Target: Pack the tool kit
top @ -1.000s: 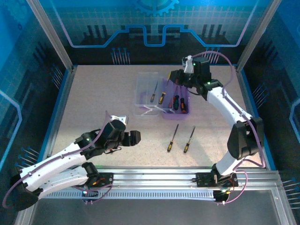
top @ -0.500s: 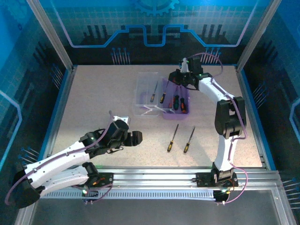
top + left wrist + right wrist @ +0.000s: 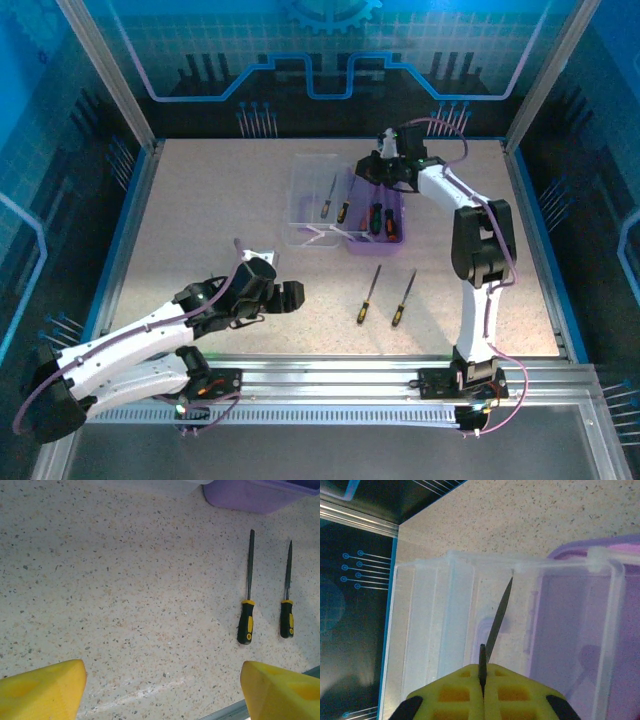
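The tool kit's purple base [image 3: 360, 242] sits toward 12 o'clock on the table [image 3: 200, 220]. Its clear lid [image 3: 305, 190] is folded flat at the base's 9 o'clock. Inside the base lie a dark-handled screwdriver [image 3: 376, 218] and an orange-handled screwdriver [image 3: 390, 222], side by side. Two more slim tools [image 3: 328, 197] rest in the lid, with the second tool [image 3: 344, 208] close to the hinge line.

At the base's 6 o'clock, well apart from it, a left loose screwdriver [image 3: 368, 295] and a right loose screwdriver [image 3: 403, 298] lie on the bare table. They are nearly parallel, with their yellow-black handles toward 6 o'clock.

The right gripper [image 3: 370, 170] hangs over the 12 o'clock end of the case, and its yellow pads [image 3: 450, 695] are pressed together. In the right wrist view a thin dark shaft [image 3: 499, 617] runs out from the seam between the pads across the clear lid [image 3: 435, 610], beside the purple base [image 3: 570, 620]. Whether the shaft is pinched or simply lies in the lid beneath cannot be told.

The left gripper [image 3: 285, 295] hovers low at about 7 o'clock on the table, its fingers spread wide with nothing between them. Its wrist camera looks across open tabletop at the two loose screwdrivers [image 3: 245, 625] [image 3: 286, 620], which lie toward 2 o'clock of the gripper [image 3: 162, 685].
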